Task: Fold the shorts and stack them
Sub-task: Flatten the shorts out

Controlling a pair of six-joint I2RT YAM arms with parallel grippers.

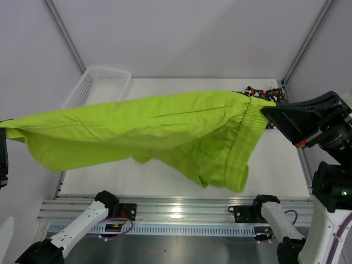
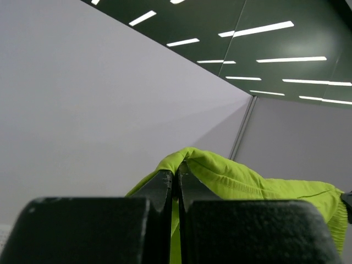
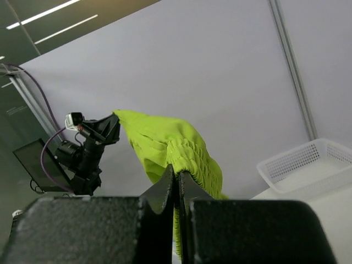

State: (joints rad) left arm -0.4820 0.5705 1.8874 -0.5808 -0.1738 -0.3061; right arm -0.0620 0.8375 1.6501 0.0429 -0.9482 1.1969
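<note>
The left gripper [image 2: 176, 179] and right gripper [image 3: 177, 177] are each clamped shut on 1 end of the lime green shorts [image 1: 154, 129]. The arms are spread wide, stretching the shorts in the air above the table [image 1: 275, 165]. The camo shorts [image 1: 265, 92] lie at its far right corner.

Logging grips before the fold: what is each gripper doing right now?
Left gripper: shut on the plain lime green fabric shorts.
Right gripper: shut on the same shorts.
</note>
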